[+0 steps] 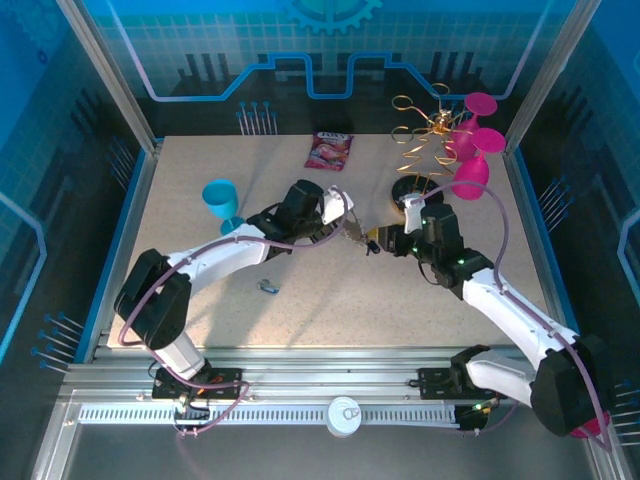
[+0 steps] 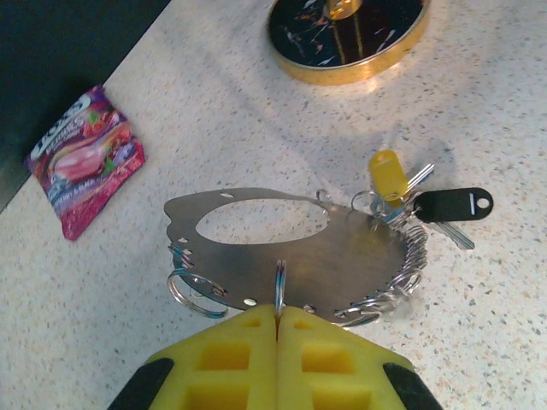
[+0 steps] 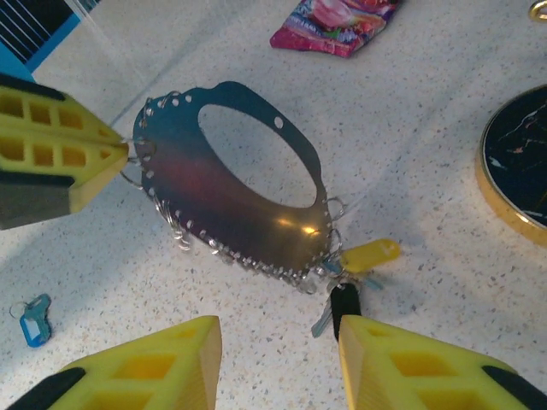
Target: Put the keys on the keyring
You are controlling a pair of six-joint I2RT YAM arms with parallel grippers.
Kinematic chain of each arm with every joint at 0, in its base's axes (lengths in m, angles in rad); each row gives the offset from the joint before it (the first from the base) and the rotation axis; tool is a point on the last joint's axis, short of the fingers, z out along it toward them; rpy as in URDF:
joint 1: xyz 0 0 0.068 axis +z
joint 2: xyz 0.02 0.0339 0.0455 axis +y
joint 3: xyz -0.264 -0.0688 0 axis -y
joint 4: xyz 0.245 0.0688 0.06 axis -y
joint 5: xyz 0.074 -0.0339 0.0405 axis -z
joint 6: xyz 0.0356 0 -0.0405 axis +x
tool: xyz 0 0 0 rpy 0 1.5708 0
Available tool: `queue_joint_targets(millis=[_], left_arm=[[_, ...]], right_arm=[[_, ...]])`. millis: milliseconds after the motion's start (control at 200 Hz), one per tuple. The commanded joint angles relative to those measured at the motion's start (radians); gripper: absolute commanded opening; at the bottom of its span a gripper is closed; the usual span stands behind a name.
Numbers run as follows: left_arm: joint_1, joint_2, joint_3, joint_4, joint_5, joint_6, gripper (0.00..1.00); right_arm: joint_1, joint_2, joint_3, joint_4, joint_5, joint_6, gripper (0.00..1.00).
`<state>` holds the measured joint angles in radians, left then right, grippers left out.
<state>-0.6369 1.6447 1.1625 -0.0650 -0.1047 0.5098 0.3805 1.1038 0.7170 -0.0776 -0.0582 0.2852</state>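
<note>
Pinching keyring [image 2: 342, 248] edge, left claw [image 2: 278, 314]; keys [image 3: 357, 266] near gaping right claw [image 3: 278, 329].

Top external: we look down from above and behind, both arm bases [image 1: 195, 385] at our bottom edge; the whole table [image 1: 300, 290] fits, seen from afar.
Left wrist: we sit behind the left gripper [image 2: 278, 318], its yellow pads at our bottom edge, looking forward and down, close on the keyring [image 2: 342, 256].
Right wrist: we ride behind the right gripper [image 3: 278, 333], just as close, facing the keyring from roughly a quarter turn away.
Shared by wrists: keyring, yellow key [image 2: 385, 173], pink packet [image 2: 84, 158], round black base [image 2: 346, 34].
Shared by all: the table's middle.
</note>
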Motion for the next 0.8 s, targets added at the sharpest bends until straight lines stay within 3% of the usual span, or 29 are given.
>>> queue_joint_targets(millis=[0,185,265,435,670,796], left_arm=[[0.035,-0.061,0.034,0.006,0.165,0.125,0.00],[0.103,-0.065,0.089,-0.020,0.363,0.017,0.00],[0.112,-0.067,0.099,-0.035,0.419,0.028,0.00],[0.111,-0.070,0.118,-0.112,0.503,0.147,0.00],[0.112,-0.115,0.126,-0.125,0.509,0.325,0.00],[0.086,-0.134,0.132,-0.195,0.478,0.548,0.00]], right_arm=[[-0.015,-0.047,-0.001,0.055,-0.063,-0.046,0.43],[-0.019,-0.109,0.010,0.040,-0.075,-0.049,0.44],[-0.020,-0.113,0.033,0.020,-0.099,-0.072,0.45],[-0.019,-0.091,0.096,-0.009,-0.160,-0.178,0.46],[-0.016,-0.036,0.143,0.039,-0.251,-0.327,0.46],[0.033,-0.024,0.121,0.101,-0.350,-0.504,0.44]])
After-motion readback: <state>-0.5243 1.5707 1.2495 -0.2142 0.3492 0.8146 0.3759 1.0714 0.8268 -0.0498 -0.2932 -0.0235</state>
